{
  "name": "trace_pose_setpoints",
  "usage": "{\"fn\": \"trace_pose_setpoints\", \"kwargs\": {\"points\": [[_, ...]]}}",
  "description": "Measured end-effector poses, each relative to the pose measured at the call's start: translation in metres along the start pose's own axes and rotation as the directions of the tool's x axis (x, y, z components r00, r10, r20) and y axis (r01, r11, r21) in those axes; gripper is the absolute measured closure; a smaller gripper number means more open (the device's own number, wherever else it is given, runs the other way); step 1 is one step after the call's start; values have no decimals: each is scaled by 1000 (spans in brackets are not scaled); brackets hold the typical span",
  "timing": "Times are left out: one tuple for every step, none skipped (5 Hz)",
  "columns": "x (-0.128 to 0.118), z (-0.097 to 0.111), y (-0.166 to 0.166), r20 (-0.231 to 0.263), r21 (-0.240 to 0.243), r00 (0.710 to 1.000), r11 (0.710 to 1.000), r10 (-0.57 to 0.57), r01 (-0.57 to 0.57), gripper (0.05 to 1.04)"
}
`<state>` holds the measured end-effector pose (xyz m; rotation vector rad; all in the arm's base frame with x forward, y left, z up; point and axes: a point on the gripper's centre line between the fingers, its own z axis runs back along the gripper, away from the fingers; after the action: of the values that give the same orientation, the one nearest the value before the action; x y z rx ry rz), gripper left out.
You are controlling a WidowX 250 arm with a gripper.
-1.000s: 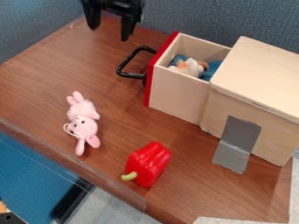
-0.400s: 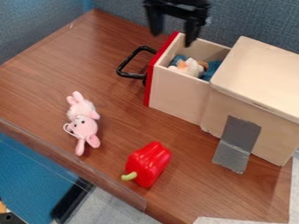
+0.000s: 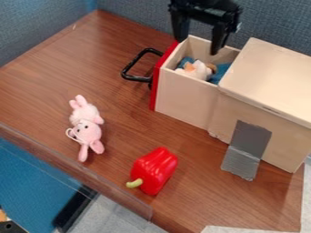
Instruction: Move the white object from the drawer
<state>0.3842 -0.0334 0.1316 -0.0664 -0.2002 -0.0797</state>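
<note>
Below the end effector, at the upper right of the frame, the white object lay inside the open drawer, beside blue cloth, with orange and brown patches showing on it. The end effector's two fingers stood apart with nothing between them, and their tips did not touch the object. One tip showed by the drawer's upper rim near its red front; the other showed farther right, across the drawer's opening. How high they were above it could not be told.

The arm came in from the top edge, with both fingers pointing down. The black handle stuck out toward the left from the drawer, over the tabletop. A pink plush rabbit lay at left, and a red pepper at lower center.
</note>
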Motion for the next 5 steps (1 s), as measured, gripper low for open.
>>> {"fn": "trace_pose_setpoints", "kwargs": {"points": [[-3,-20,16,-63,19,997,999,33,-32,84],[-3,-29,36,-79,11,991,994,106,-105,85],[-4,-30,37,-83,-16,988,991,129,-131,85],[-8,-33,31,-99,-47,987,990,126,-131,85],[-6,-31,25,-86,-61,990,991,111,-117,85]]}}
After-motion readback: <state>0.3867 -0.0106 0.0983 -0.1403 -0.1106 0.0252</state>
